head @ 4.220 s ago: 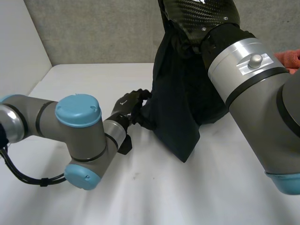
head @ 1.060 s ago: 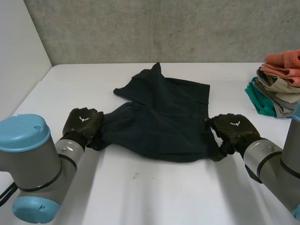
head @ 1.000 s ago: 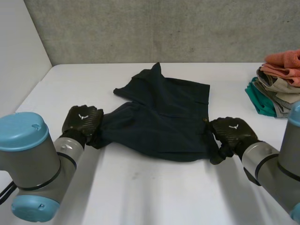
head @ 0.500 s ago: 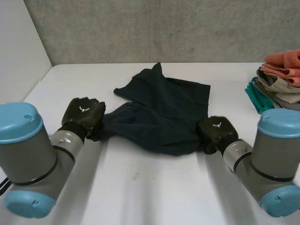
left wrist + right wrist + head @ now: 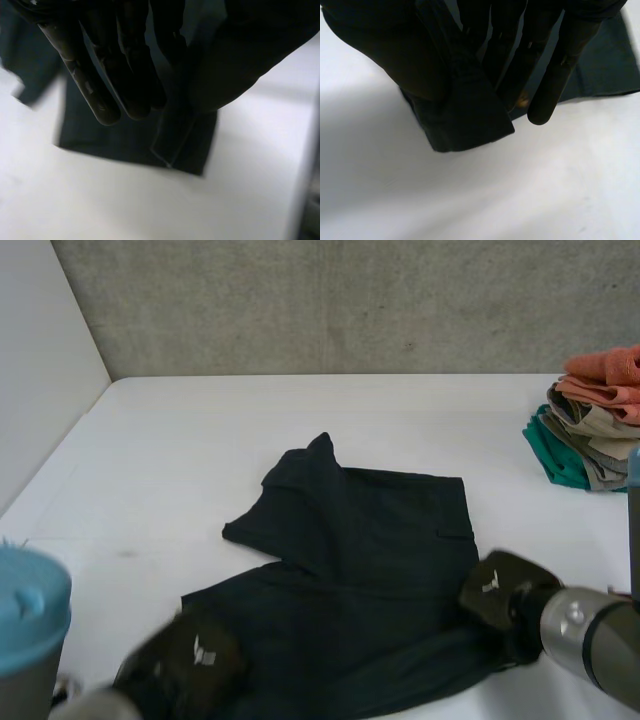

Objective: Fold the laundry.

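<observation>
Dark garment (image 5: 370,540) lies spread; left hand (image 5: 190,670) and right hand (image 5: 497,592) pinch its near corners.

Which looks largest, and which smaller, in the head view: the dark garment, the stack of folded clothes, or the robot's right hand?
1. dark garment, by far the largest.
2. stack of folded clothes, although the view's edge cuts it.
3. right hand, smallest, though nearer the camera.

The dark garment (image 5: 370,560) is matt woven cloth; the white table (image 5: 200,440) smooth and matt; the grey wall (image 5: 350,300) rough like concrete; the clothes pile (image 5: 590,415) soft cloth
</observation>
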You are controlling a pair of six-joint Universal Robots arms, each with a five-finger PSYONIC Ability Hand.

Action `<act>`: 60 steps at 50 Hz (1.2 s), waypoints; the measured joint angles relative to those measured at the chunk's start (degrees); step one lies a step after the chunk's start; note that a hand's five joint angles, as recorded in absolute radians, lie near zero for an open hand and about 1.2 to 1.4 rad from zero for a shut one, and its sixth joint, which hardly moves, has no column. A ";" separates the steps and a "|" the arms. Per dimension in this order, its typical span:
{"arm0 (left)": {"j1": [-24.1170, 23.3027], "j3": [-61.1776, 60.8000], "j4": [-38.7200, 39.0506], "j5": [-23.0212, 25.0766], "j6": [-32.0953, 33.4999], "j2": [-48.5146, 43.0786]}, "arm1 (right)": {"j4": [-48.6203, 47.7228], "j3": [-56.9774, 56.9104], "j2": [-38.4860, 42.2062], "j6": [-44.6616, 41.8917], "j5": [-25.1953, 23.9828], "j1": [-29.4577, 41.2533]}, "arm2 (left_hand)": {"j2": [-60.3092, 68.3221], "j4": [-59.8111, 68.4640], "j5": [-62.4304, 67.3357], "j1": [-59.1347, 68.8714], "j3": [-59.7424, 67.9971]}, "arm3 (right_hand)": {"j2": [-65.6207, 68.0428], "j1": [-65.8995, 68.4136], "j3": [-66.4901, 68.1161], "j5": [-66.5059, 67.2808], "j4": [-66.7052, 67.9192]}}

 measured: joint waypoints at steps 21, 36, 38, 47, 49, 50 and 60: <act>14.25 43.11 49.22 3.68 7.57 -44.45 | -37.57 -25.96 25.89 15.07 8.71 2.15 | 0.09 0.20 0.00 0.00 0.09 | 0.00 0.15 0.70 0.24 0.03; 14.18 56.60 57.83 11.45 6.22 -57.07 | -47.26 -39.15 37.71 14.98 11.65 2.36 | -56.56 -57.08 -55.15 -55.39 -56.05 | -54.32 -50.58 -55.56 -55.20 -56.27; 13.87 52.32 58.42 10.61 5.87 -52.66 | -45.21 -35.34 32.23 17.11 11.34 2.09 | -56.58 -57.08 -55.15 -55.40 -56.05 | -54.32 -50.58 -55.55 -55.20 -56.27; 13.71 30.98 58.18 7.36 -0.86 -33.22 | -27.32 -21.25 17.18 30.35 5.84 -0.90 | -56.65 -57.08 -55.15 -55.39 -56.05 | -54.31 -50.55 -55.43 -55.08 -56.15; 13.71 25.80 58.11 7.02 -4.10 -29.16 | -23.02 -18.60 15.93 34.39 3.92 -2.29 | -56.61 -57.04 -55.15 -55.16 -56.05 | -54.17 -50.52 -55.43 -55.00 -56.14; 13.71 23.96 58.08 6.94 -5.46 -27.78 | -21.79 -17.59 15.65 35.82 3.16 -2.80 | -56.56 -56.96 -55.15 -55.16 -56.03 | -54.17 -50.50 -55.43 -54.98 -56.14; 13.25 12.75 58.12 7.01 -17.37 -21.29 | -28.92 -10.23 18.39 41.46 -1.35 -4.86 | -56.54 -56.91 -55.15 -55.16 -55.94 | -53.55 -50.06 -54.07 -53.85 -55.09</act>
